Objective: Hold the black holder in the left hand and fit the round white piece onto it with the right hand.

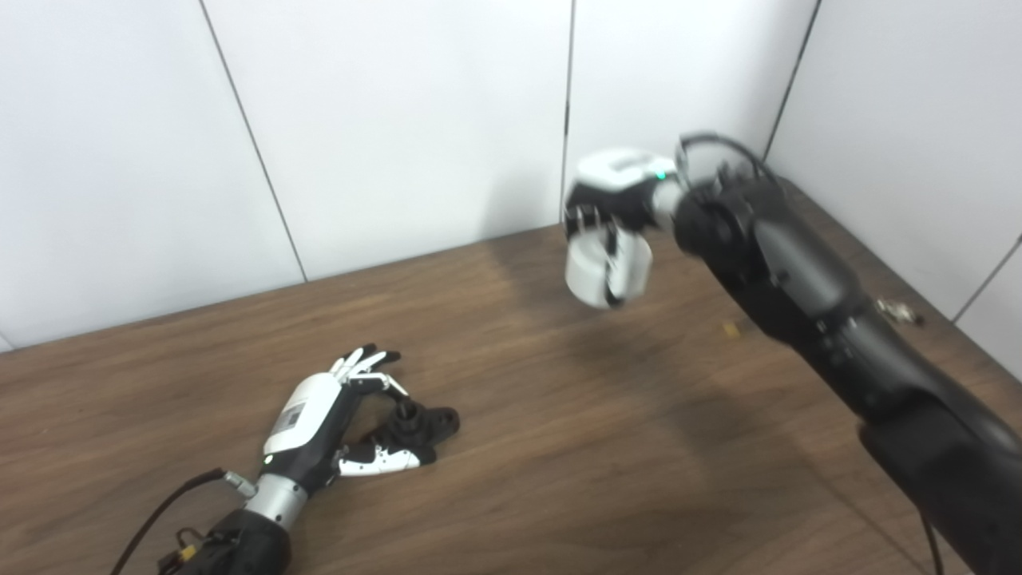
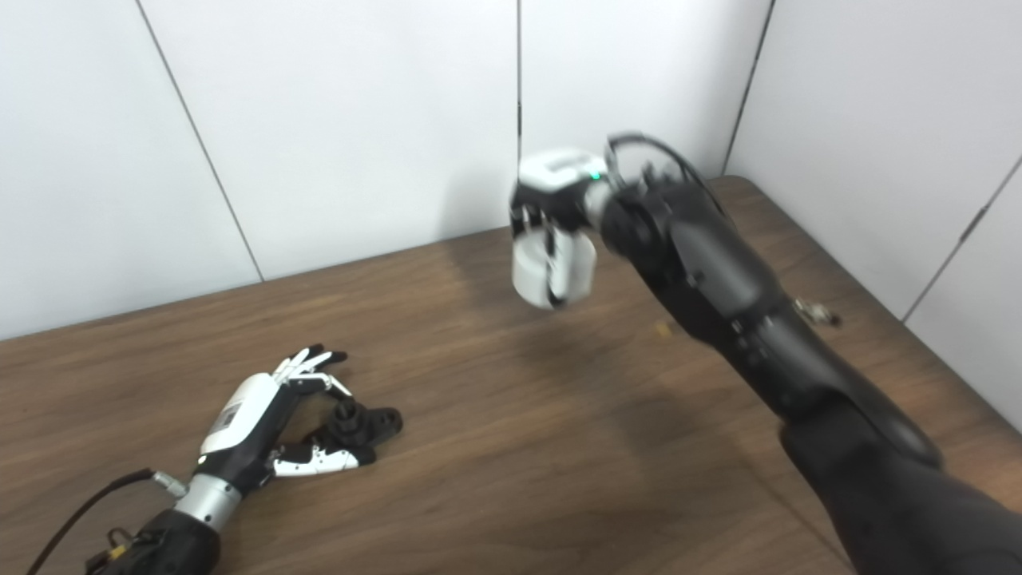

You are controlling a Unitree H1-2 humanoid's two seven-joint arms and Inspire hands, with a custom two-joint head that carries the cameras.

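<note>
Left hand [image 1: 315,423] low on counter [image 1: 559,447], thumb and index finger closed on black holder [image 1: 415,425]. Right hand [image 1: 611,228] raised, gripping round white piece [image 1: 595,271] from above, ready for fitting.

Two robot hands are in the room: the left hand [image 1: 319,415] down low on the table, the right hand [image 1: 615,192] raised near the back wall. There is one black holder [image 1: 415,427], lying on the one wooden table [image 1: 511,447]. There is one round white piece [image 1: 607,271]. Off to the right side of the tabletop I count two small bits: one yellowish scrap [image 1: 730,329] and one small metal object [image 1: 898,311] near the edge.
</note>
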